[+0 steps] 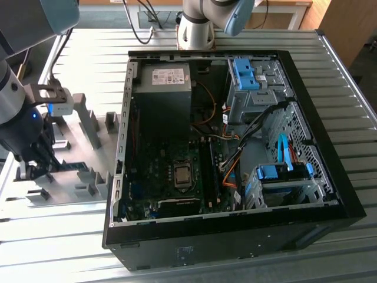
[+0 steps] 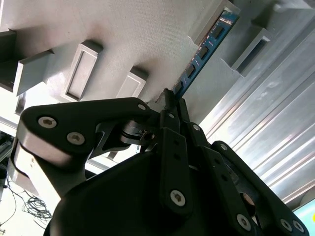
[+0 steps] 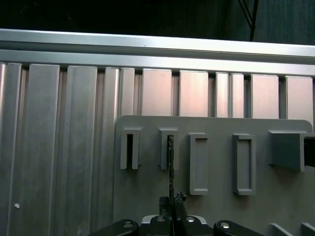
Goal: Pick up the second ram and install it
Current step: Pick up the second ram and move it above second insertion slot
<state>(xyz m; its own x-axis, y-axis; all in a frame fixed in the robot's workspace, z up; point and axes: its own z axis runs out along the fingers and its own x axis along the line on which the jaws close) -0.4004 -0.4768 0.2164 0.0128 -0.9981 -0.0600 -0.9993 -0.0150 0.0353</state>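
From here, the near end of the ram [image 2: 204,46] vanishes between the clamped fingers of the gripper [image 2: 170,101] in the second wrist view. In the first wrist view it stands edge-on, faces unseen, far tip tucked inside a holder [image 3: 163,150]. The arm [image 1: 17,118] runs off the exterior view's left.
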